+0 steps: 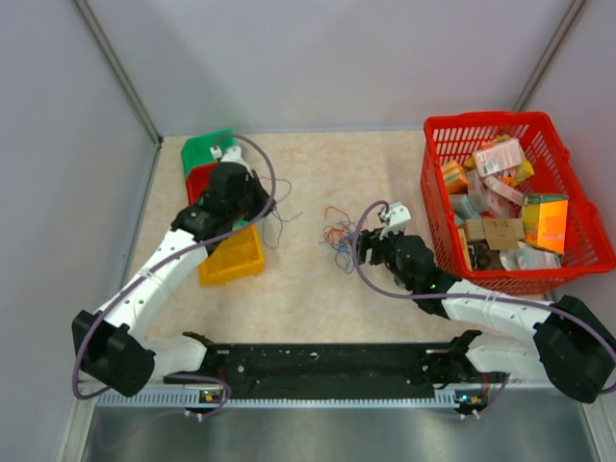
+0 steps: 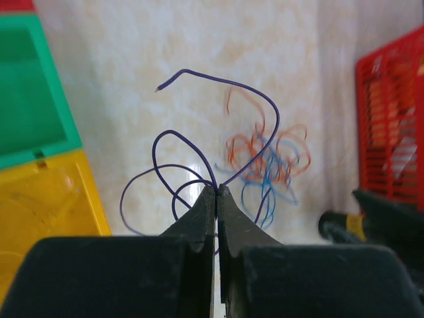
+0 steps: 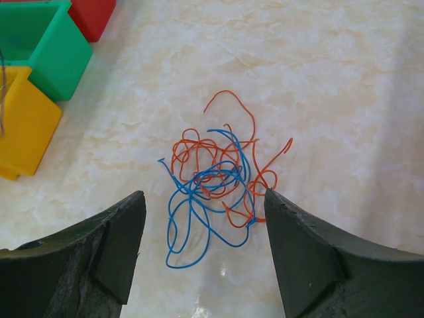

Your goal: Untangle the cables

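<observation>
Cables [image 3: 213, 177] look part-sorted. Your left end effector [image 2: 216, 190] is pinched tight on one purple cable [image 2: 264, 109], whose loops spring out just ahead of the tips, apart from the others. Beyond those tips, on the table [image 2: 132, 53], lies the knot that is left. Your right end effector [image 3: 204, 195] stands wide and grips nothing, with a jaw to either side of that knot in its own camera's view. Between the jaws a blue cable [image 3: 180, 228] and an orange cable [image 3: 230, 99] wind through each other, touching at many crossings. So one strand seems freed, while blue and orange are not yet parted. Off to the left of the left end effector sit the yellow bin [image 2: 46, 218] and the green bin [image 2: 26, 86].
</observation>
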